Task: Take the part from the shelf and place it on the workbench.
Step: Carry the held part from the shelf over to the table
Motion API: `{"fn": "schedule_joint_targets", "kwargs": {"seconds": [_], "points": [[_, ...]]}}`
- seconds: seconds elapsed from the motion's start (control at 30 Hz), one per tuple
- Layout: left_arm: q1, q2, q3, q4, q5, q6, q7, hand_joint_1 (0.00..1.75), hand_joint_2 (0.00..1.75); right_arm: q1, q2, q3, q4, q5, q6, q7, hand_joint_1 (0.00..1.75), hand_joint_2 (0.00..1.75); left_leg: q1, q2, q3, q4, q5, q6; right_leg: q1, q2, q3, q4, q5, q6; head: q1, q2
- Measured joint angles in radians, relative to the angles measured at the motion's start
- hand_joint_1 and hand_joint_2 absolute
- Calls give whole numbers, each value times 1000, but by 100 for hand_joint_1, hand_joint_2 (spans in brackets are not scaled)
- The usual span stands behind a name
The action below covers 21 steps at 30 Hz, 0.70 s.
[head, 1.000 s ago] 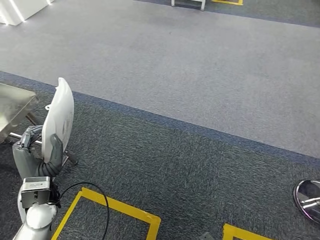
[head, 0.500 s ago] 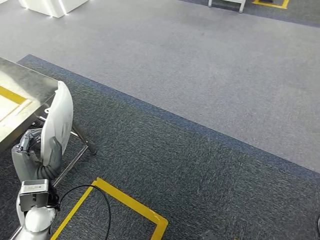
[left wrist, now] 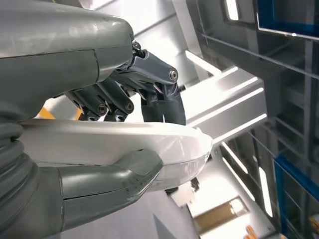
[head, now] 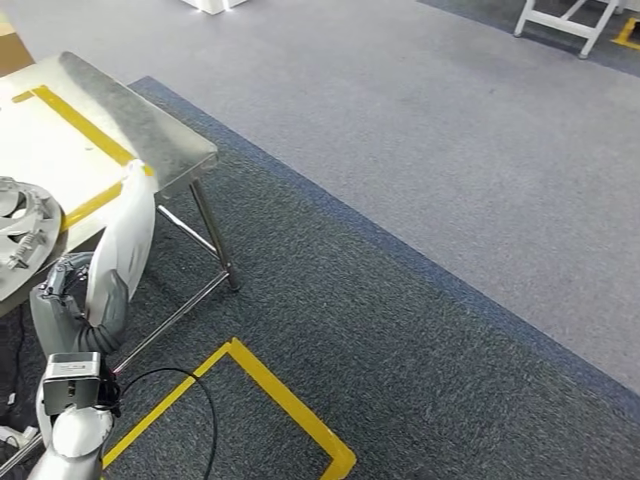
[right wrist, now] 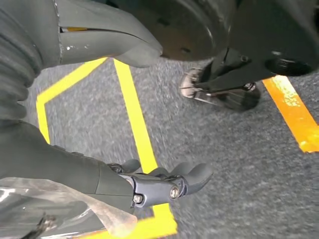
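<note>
The part [head: 124, 245] is a white curved shell, held upright in my left hand [head: 72, 315] at the lower left of the head view. It stands just in front of the near edge of the workbench [head: 143, 130], a steel top marked with yellow tape. In the left wrist view the part [left wrist: 112, 142] is gripped between the thumb and the dark fingers [left wrist: 112, 97]. My right hand [right wrist: 75, 172] hangs over the carpet with its fingers apart and nothing in it.
A grey-white ribbed piece [head: 23, 225] lies on the bench at the far left. The bench's metal leg [head: 215, 240] angles down to the carpet. Yellow floor tape [head: 287, 400] runs ahead of me. A white frame [head: 566, 20] stands far right.
The camera has turned left, so the workbench has come well into view with the piece lying on it. My left hand still holds the white part the same way.
</note>
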Motion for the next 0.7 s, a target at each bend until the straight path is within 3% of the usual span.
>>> {"fn": "schedule_joint_targets", "kwargs": {"seconds": [0.07,0.13,0.17,0.2,0.27,0.33,0.4,0.43,0.5,0.53,0.6,0.63,0.7], "points": [[-1,0,0,1,0,-2,0,175,175,0,-1,0,1,0,4,1,0,175,1,-25,-6,8,-4,-10,-7,54,45,-108,45,-2,0,0],[1,0,0,3,1,-4,0,175,175,1,-1,0,1,1,6,4,0,175,4,-49,-14,11,-2,-23,-8,77,62,-133,42,-7,-1,0],[3,1,0,4,1,-4,0,175,175,1,0,0,1,1,6,5,0,175,7,-62,-17,10,0,-29,-7,65,66,-135,42,-12,-1,0],[5,2,1,4,1,-4,0,175,175,2,0,0,1,2,6,7,0,175,7,-57,-18,12,-1,-35,-7,51,70,-139,43,-18,-1,0],[6,3,1,6,1,-5,0,175,175,2,2,0,1,2,6,9,0,175,5,-7,-39,57,-28,-46,-9,22,79,-146,43,-31,-7,0],[6,3,1,8,1,-5,0,175,175,5,2,0,1,4,7,10,0,175,6,53,-95,176,-84,-56,-7,-10,86,-148,37,-40,-12,0],[8,2,0,11,1,-5,0,175,175,8,2,0,1,5,7,12,0,175,12,66,-146,279,-115,-62,-5,-43,92,-148,31,-43,-12,0],[9,2,0,13,1,-5,0,175,175,9,2,0,1,6,7,13,0,175,13,68,-149,282,-103,-63,-5,-58,95,-148,28,-42,-12,0],[10,3,0,15,1,-5,0,175,175,8,3,0,1,7,7,13,0,175,12,87,-99,180,-36,-57,-4,-85,106,-148,19,-39,-12,0],[10,3,0,16,1,-5,0,175,175,8,4,0,1,7,7,13,0,175,5,115,-64,113,-10,-50,-2,-97,112,-148,15,-36,-12,0],[9,3,0,16,0,-6,-1,175,175,7,5,0,1,8,7,13,0,175,-9,160,-23,26,9,-35,4,-119,120,-148,6,-26,-12,0],[9,4,0,16,0,-6,-1,175,175,6,6,0,2,8,7,13,0,175,-15,167,-21,18,3,-29,7,-131,122,-149,2,-21,-11,0],[10,5,0,16,0,-6,-2,175,175,2,6,0,2,8,7,14,0,175,-13,143,-21,9,4,-18,7,-148,129,-152,-5,-10,-9,0]]}}
